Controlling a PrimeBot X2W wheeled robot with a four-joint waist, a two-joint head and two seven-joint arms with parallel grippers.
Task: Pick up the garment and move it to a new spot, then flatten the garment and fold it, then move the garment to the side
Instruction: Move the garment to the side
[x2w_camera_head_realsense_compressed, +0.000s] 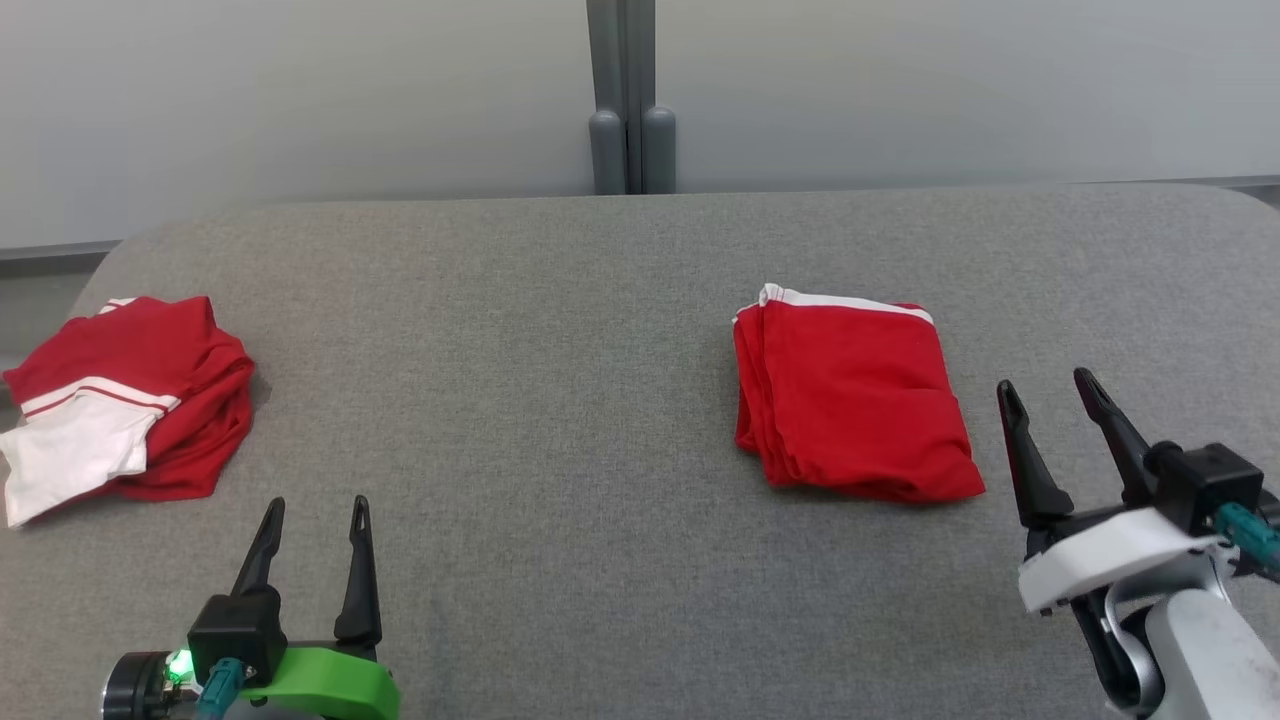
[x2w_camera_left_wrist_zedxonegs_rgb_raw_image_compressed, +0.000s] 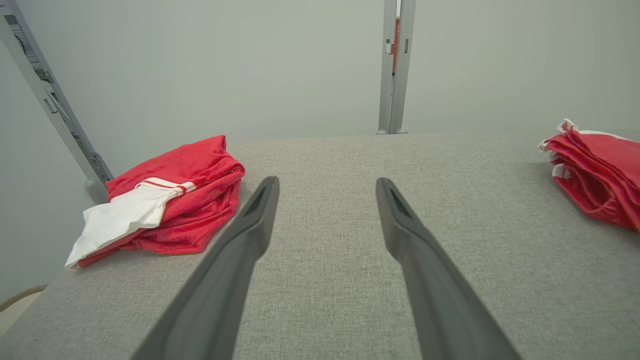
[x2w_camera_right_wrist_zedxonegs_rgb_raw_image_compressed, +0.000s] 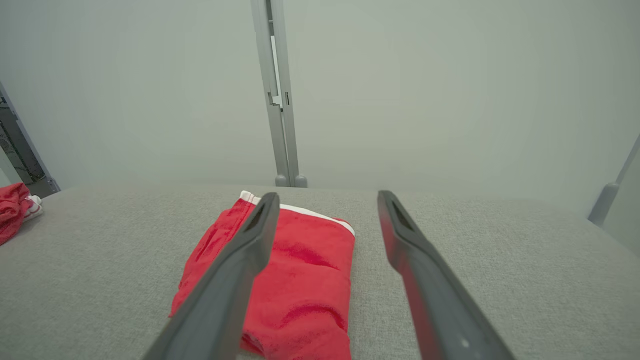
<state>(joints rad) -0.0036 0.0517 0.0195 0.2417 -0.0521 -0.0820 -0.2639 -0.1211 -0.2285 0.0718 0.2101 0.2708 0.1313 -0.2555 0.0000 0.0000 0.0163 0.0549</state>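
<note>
Folded red garment (x2w_camera_head_realsense_compressed: 855, 400) just beside the spread right fingers (x2w_camera_head_realsense_compressed: 1024, 460)

On my head camera the grey, cloth-covered worktop (x2w_camera_head_realsense_compressed: 560, 330) runs the full width of the view, and its far corners are rounded. Two things lie flat on it, well apart. At about 3 o'clock from its middle I have a folded red garment (x2w_camera_head_realsense_compressed: 850, 400), a neat layered rectangle with a white band along its far edge. At about 9 o'clock, near the left edge, sits a crumpled red garment (x2w_camera_head_realsense_compressed: 150, 400), its white, red-striped part spilling toward 7 o'clock.
</note>
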